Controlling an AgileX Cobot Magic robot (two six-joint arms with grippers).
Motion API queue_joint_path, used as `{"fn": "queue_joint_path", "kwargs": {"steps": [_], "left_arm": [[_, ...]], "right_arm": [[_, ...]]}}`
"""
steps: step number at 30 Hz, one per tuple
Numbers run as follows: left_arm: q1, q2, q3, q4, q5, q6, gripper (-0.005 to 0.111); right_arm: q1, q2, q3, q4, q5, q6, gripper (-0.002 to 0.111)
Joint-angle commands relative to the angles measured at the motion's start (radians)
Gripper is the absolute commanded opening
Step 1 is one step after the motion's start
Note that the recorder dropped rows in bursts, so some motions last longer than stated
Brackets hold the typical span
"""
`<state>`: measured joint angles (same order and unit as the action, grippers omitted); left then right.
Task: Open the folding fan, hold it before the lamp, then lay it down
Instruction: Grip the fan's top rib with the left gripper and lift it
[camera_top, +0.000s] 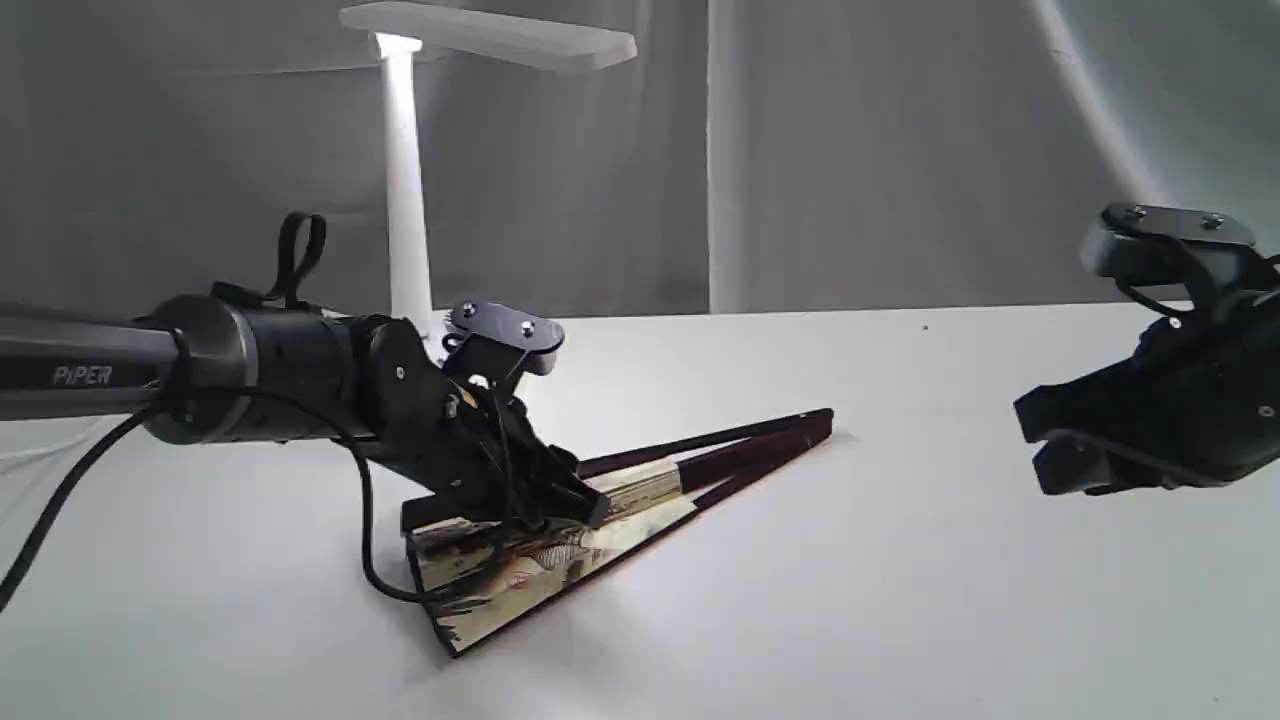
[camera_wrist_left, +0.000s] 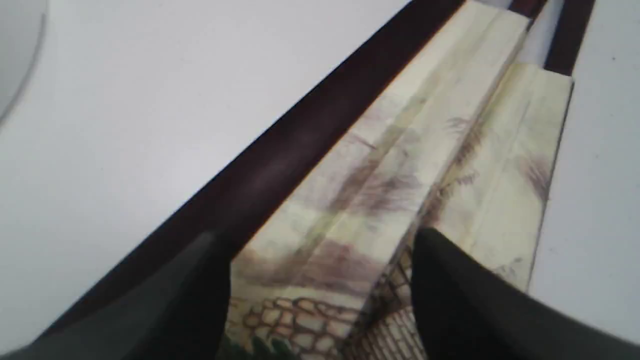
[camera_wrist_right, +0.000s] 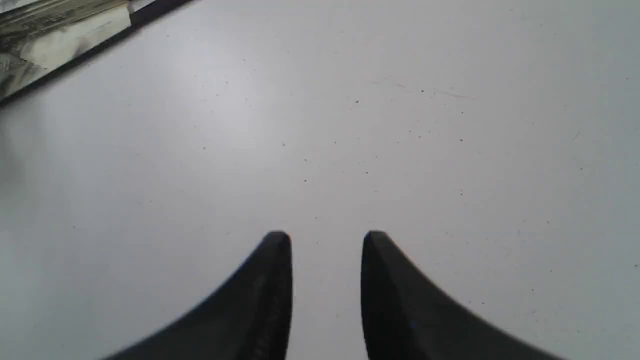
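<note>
The folding fan (camera_top: 560, 560) lies partly spread on the white table, cream painted pleats between two dark maroon guards that meet at the pivot on the right. My left gripper (camera_top: 585, 505) is down on the fan's wide end. In the left wrist view it (camera_wrist_left: 320, 240) is part open, one finger over the far guard (camera_wrist_left: 300, 145) and the other over the pleats (camera_wrist_left: 400, 150). The white lamp (camera_top: 405, 200) stands behind the left arm, its bar head lit. My right gripper (camera_top: 1030, 445) hovers at the right, open and empty (camera_wrist_right: 327, 235). A corner of the fan (camera_wrist_right: 45, 35) shows in the right wrist view.
A grey curtain (camera_top: 850, 150) hangs behind the table (camera_top: 900, 600). A black cable (camera_top: 370, 540) loops from the left arm down beside the fan. A curved white edge (camera_wrist_left: 15, 50), perhaps the lamp's base, shows in the left wrist view.
</note>
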<state>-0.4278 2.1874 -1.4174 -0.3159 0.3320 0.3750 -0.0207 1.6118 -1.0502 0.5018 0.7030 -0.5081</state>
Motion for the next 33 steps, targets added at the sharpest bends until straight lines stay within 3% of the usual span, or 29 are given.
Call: {"fn": "queue_joint_path", "kwargs": {"steps": [1, 14, 22, 26, 33], "left_arm": [[-0.007, 0.005, -0.007, -0.011, -0.042, 0.03, 0.055], [-0.007, 0.036, -0.007, -0.016, -0.037, 0.154, 0.054], [-0.007, 0.036, -0.007, -0.016, 0.075, 0.617, 0.026], [-0.007, 0.036, -0.007, -0.067, 0.111, 0.734, 0.025], [-0.007, 0.036, -0.007, -0.124, 0.258, 1.079, 0.025]], "right_arm": [[0.002, 0.001, -0.004, -0.004, 0.014, -0.008, 0.025], [0.002, 0.001, -0.004, -0.004, 0.037, -0.009, 0.025], [0.002, 0.001, -0.004, -0.004, 0.042, -0.009, 0.025], [0.002, 0.001, -0.004, -0.028, 0.049, -0.011, 0.025], [0.002, 0.001, -0.004, -0.071, 0.079, -0.042, 0.025]]}}
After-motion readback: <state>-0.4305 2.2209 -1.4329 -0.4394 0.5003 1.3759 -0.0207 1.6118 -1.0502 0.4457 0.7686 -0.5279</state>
